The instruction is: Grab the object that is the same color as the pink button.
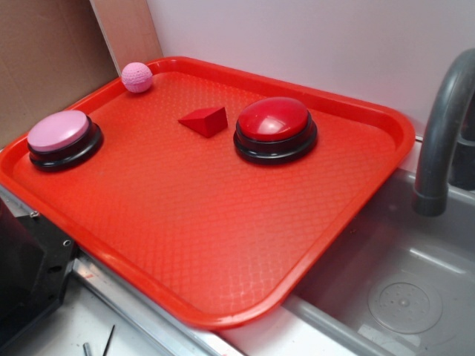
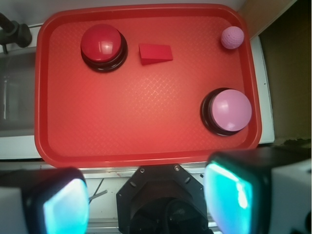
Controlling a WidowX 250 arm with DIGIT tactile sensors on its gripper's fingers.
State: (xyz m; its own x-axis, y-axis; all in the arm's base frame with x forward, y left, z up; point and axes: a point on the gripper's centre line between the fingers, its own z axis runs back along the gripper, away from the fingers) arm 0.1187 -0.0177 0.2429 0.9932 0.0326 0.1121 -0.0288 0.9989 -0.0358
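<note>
Red tray point(image 1: 356, 215) is sitting on the counter, partly over the sink point(image 1: 415, 297). Pink ball point(image 1: 136, 77) is lying in a far corner of the tray, touching the rim, w/ nothing gripping it. Pink button point(image 1: 59, 132) is sitting along the same side, near the ball but apart. Red button point(image 1: 273, 120) is resting toward the tray's other side; red wedge point(image 1: 205, 121) is lying just beside it, btwn it and the ball.

In the wrist view the gripper point(image 2: 146, 202) is hanging high above, off the tray's near edge, fingers point(image 2: 229, 197) spread wide w/ nothing btwn them. Ball point(image 2: 232, 37) is showing at top right, pink button point(image 2: 231, 109) below it, well apart from the fingers.
</note>
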